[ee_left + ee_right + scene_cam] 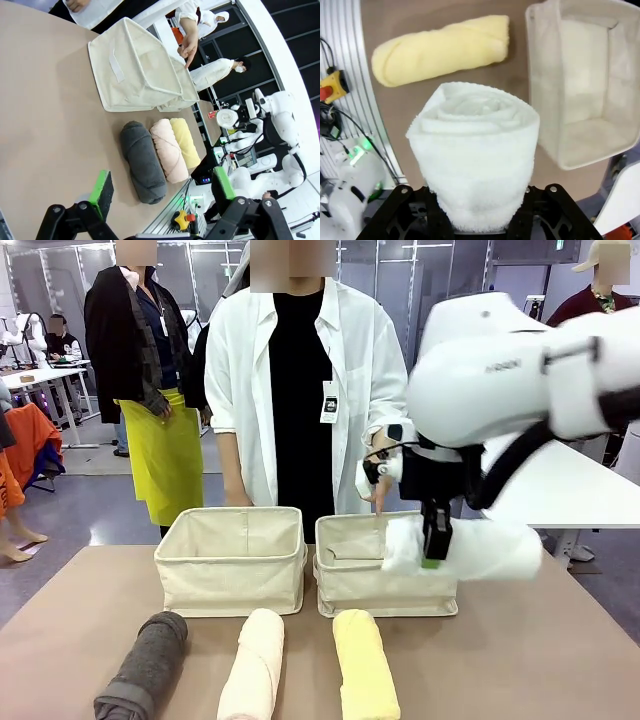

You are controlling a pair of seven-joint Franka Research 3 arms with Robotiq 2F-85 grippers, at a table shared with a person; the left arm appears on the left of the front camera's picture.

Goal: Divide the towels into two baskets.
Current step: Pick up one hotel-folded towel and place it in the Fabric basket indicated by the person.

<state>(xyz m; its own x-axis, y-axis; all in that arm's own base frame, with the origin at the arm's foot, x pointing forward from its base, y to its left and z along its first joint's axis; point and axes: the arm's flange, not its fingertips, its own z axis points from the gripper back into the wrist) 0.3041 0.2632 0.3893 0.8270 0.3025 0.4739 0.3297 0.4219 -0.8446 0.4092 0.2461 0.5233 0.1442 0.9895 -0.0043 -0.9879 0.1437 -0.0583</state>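
My right gripper [435, 540] is shut on the white towel [480, 548] and holds it just above the right end of the right basket [370, 592]. In the right wrist view the white towel [475, 150] sits between the fingers of my right gripper [477, 212], with the yellow towel [440, 50] and a basket [545, 105] below. The left basket [230, 582] stands beside the right one. Dark grey [145, 665], pink [254, 665] and yellow [365, 670] towels lie in a row in front. My left gripper [162, 184] is open above the table, facing the grey towel [142, 162].
A person in a white shirt stands behind the baskets, and their hand [378, 490] points a finger down into the right basket. Bare brown table [540, 660] lies to the right of the yellow towel and at the far left.
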